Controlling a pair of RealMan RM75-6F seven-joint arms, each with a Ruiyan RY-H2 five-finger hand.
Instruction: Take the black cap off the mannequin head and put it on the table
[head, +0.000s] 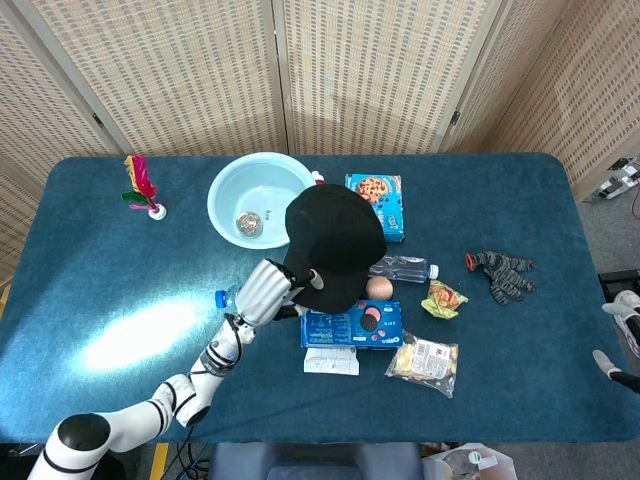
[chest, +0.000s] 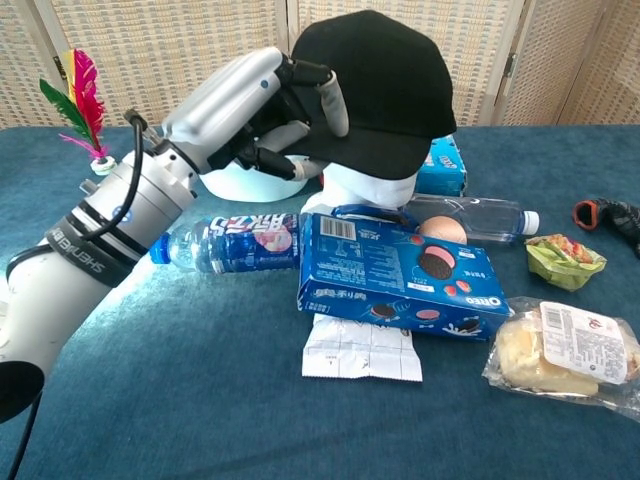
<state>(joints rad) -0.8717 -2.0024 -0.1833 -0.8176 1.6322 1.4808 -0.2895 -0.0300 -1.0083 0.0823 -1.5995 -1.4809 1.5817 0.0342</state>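
Observation:
The black cap (head: 335, 240) (chest: 385, 85) hangs partly lifted above the white mannequin head (chest: 366, 187), whose lower part shows under the brim. My left hand (head: 270, 289) (chest: 258, 105) grips the cap's left brim edge, thumb on top and fingers underneath. From the lower left the left arm reaches in over the table. The right hand shows partly at the right edge of the head view.
A light blue bowl (head: 232, 190) stands behind the cap. A water bottle (chest: 225, 245), an Oreo box (chest: 395, 275) and a white packet (chest: 360, 350) lie in front of it. A second bottle (chest: 480, 215), snack bags (chest: 565, 350), a cookie box (head: 378, 195), gloves (head: 503, 272) and a feather shuttlecock (head: 140, 185) lie around.

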